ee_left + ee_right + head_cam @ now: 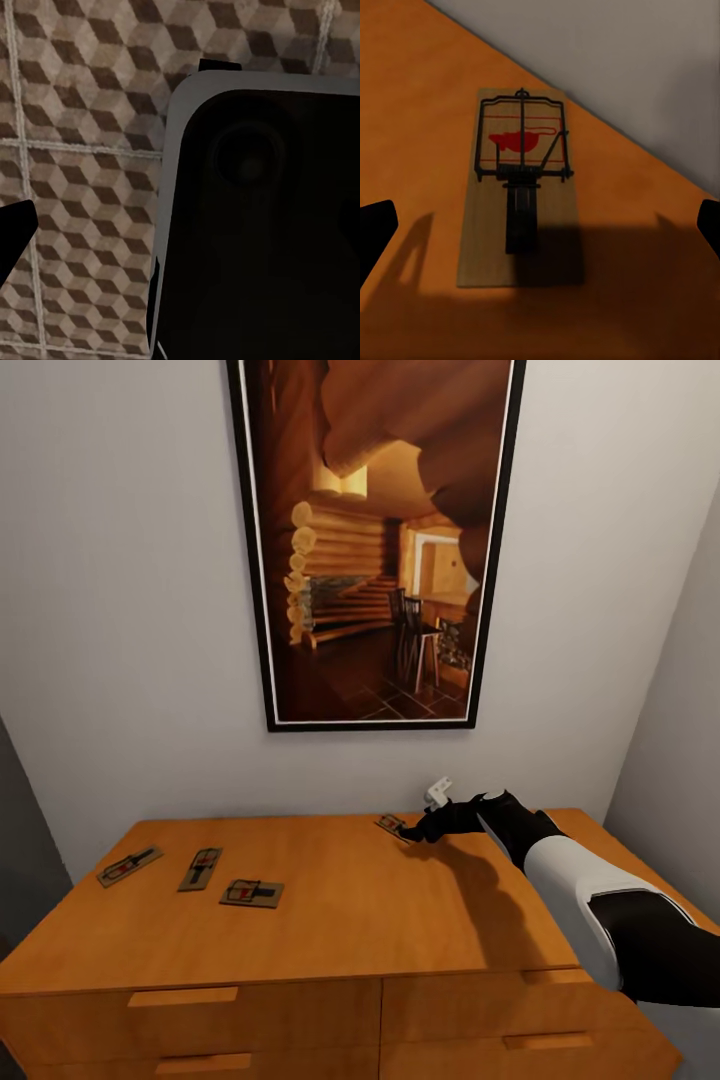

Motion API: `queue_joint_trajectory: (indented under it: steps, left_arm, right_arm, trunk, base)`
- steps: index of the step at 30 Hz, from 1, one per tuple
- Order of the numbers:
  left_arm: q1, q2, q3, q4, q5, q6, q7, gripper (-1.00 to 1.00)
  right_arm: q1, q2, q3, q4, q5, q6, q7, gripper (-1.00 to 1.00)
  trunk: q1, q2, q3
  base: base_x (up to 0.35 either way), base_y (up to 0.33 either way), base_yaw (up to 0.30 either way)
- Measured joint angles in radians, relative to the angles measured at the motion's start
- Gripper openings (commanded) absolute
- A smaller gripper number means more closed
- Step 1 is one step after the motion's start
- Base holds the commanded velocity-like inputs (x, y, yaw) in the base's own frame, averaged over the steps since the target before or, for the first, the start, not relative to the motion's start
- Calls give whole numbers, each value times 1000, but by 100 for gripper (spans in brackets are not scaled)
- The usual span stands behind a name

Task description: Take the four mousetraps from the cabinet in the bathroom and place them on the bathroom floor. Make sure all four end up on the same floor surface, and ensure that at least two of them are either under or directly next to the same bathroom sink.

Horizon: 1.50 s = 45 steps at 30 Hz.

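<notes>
The right pincer (418, 830) is spread wide over one mousetrap (520, 187), flat on the cabinet (350, 920) top, far right.

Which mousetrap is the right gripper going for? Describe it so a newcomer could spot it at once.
Start at the wide orange-brown wooden cabinet below the tall framed cabin picture. On its top, near the back edge by the wall, lies a small tan wooden mousetrap with dark wire and a red spot, just ahead of the black right gripper. Unlike the three other traps grouped at the left end, it lies alone.
</notes>
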Motion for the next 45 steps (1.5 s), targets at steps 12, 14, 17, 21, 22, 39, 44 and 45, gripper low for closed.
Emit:
queue_joint_trajectory:
  steps: [12,14,17,21,22,39,44,45]
  left_arm:
    - [0,0,0,0,0,0,0,100]
    - [0,0,0,0,0,0,0,100]
    - [0,0,0,0,0,0,0,100]
    - [0,0,0,0,0,0,0,100]
    - [0,0,0,0,1,0,0,100]
    - [0,0,0,0,1,0,0,100]
    - [0,0,0,0,1,0,0,100]
    - [0,0,0,0,1,0,0,100]
  right_arm:
    - [0,5,0,0,-1,-1,0,100]
    - [1,6,0,0,-2,-1,0,100]
    - [1,7,0,0,-2,-1,1,100]
    - [0,7,0,0,-2,-1,1,100]
    - [1,7,0,0,-2,-1,1,100]
    - [2,9,0,2,-2,-1,8,100]
    - [2,9,0,2,-2,-1,17,100]
    - [2,9,0,2,-2,-1,17,100]
  trunk:
    - [0,0,-2]
    - [0,0,-2]
    - [0,0,-2]
    - [0,0,-2]
    - [0,0,-2]
    - [0,0,-2]
    - [0,0,-2]
    - [0,0,-2]
  base:
    - [0,0,0]
    - [0,0,0]
    - [0,0,0]
    - [0,0,0]
    - [0,0,0]
    - [0,0,0]
    - [0,0,0]
    - [0,0,0]
